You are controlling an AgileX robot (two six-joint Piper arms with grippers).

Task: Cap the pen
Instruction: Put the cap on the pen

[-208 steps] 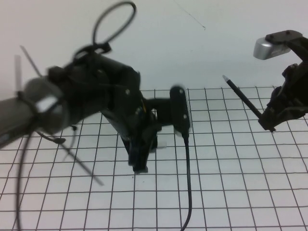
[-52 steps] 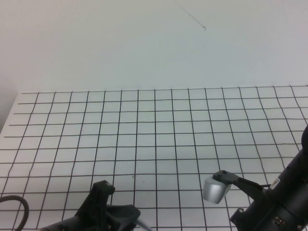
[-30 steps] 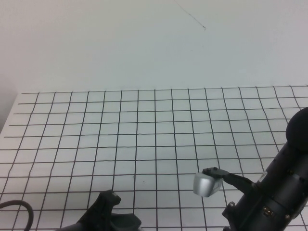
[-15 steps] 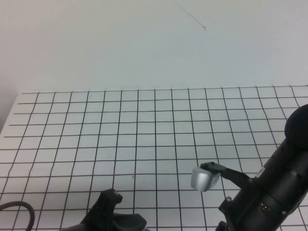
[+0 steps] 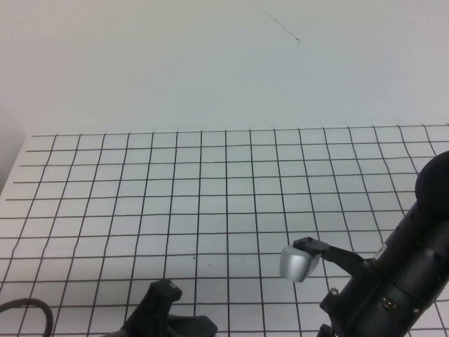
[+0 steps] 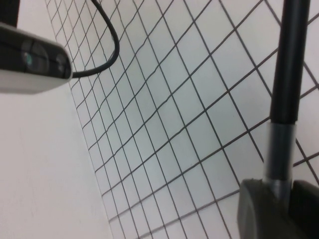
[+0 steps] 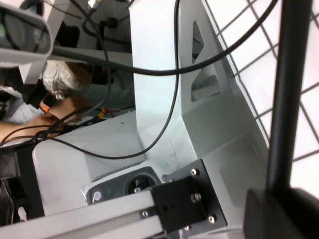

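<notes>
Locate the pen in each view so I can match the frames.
High: not in it; only the arms show, at the table's near edge.
Left wrist: the pen is a black shaft whose grey end is clamped in the left gripper.
Right wrist: the pen is a dark shaft sticking out of the right gripper, which grips it.
Shared landmark: the grid table.

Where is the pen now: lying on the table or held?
Held: the pen stands clamped in the right gripper, at the near right; the left gripper, near left, clamps a clear-ended stick.
</notes>
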